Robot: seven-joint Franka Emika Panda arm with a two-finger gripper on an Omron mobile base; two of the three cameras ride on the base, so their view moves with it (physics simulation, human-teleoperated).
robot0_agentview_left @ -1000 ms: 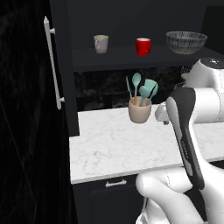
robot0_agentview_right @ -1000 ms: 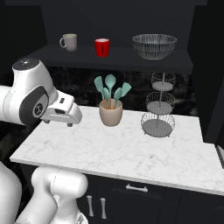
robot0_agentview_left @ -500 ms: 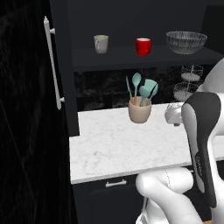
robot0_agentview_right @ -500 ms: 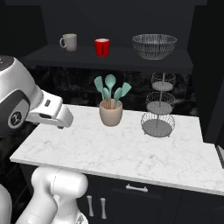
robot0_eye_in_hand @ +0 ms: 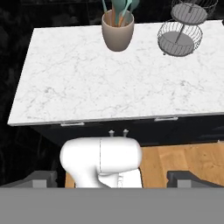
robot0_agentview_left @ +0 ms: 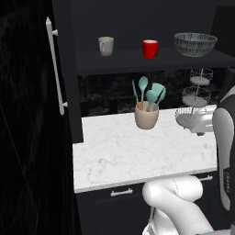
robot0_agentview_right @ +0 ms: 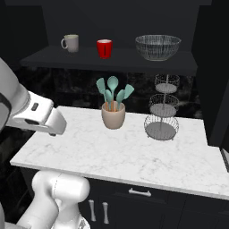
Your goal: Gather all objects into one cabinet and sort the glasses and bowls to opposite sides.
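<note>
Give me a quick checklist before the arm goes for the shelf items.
1. Tool open and empty: ok.
2. Cabinet door swung open, shelf reachable: ok.
3. Grey-beige mug, red mug and wire-mesh bowl upright on the same shelf: ok.
4. Mugs left, bowl right, clearly apart: ok.
5. Utensil pot and tiered basket stand stand below the shelf, may crowd the approach: cannot tell.

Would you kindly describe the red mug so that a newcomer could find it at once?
Look at the dark cabinet shelf above the white marble counter. Three things stand in a row there: a pale grey-beige mug, the red mug and a wire-mesh bowl. It is the middle one, and the only bright red item.
</note>
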